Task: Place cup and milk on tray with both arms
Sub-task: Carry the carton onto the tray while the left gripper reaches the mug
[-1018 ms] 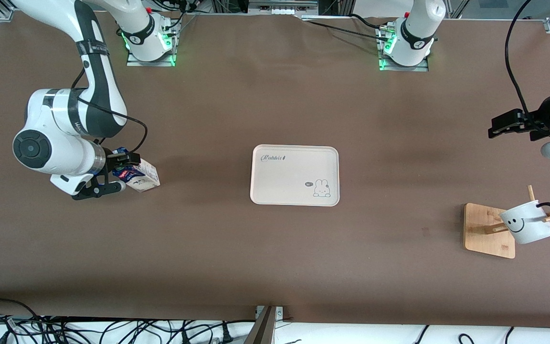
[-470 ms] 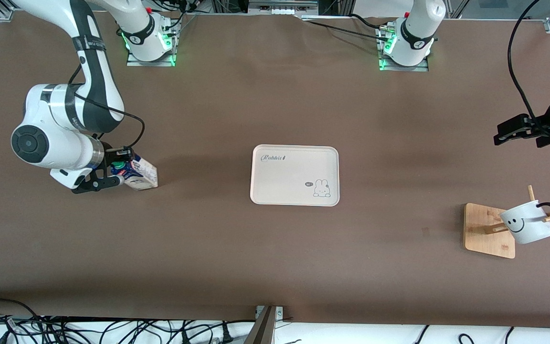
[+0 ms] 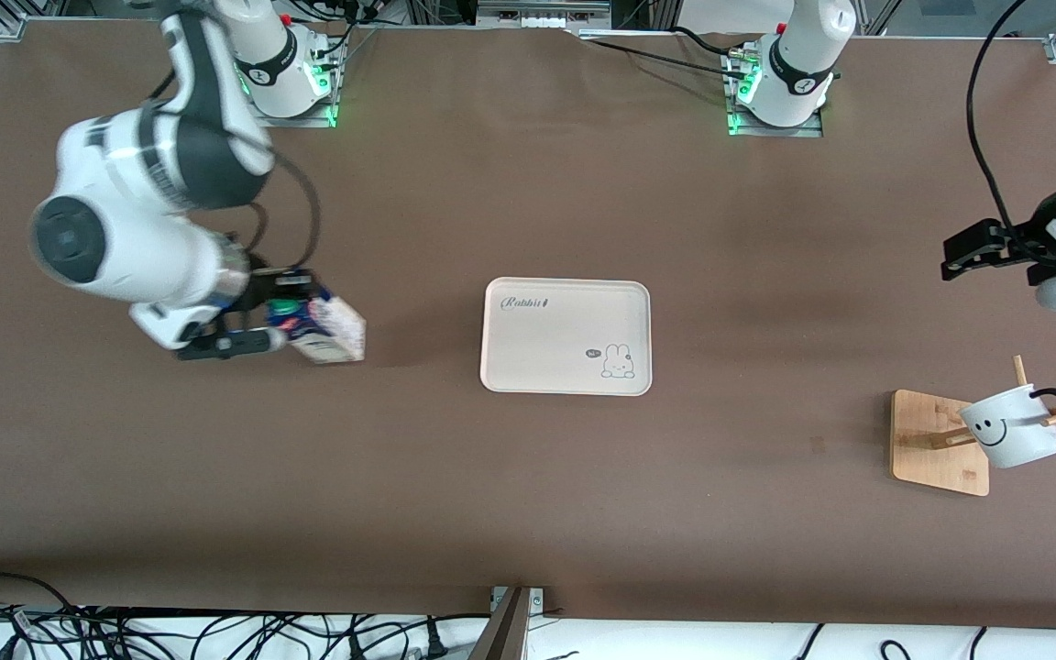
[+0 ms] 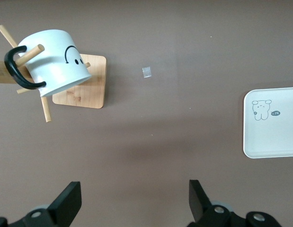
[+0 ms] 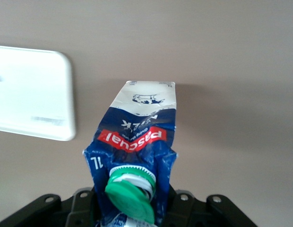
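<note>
Brown matting covers the table (image 3: pixel 528 495) you are working over, and the tray (image 3: pixel 546 353) lies flat in the middle of it, bare, with the rabbit drawing at its corner toward the left arm's end.

Your right gripper (image 3: pixel 282 323) hangs over the matting toward the right arm's end of the table, clenched on the milk (image 3: pixel 331 335). Check the right wrist view: the carton (image 5: pixel 137 142) sticks straight out from the gripper (image 5: pixel 132 208), its gable top crumpled, the green cap (image 5: pixel 129 194) close against the gripper body. The tray (image 5: pixel 32 94) shows in that view just ahead of the gripper and off to one side of the carton, apart from it.

Your left gripper (image 3: pixel 977 246) hovers over the matting at the left arm's end of the table, fingers (image 4: pixel 70 201) spread wide and holding nothing. Past those fingers, on the camera's side, the cup (image 3: pixel 1009 426) hangs tilted on a peg of the wooden rack (image 3: pixel 936 445), smiley face outward, black handle (image 4: pixel 18 68) hooked over the peg. The cup is well apart from the gripper and from the tray.
</note>
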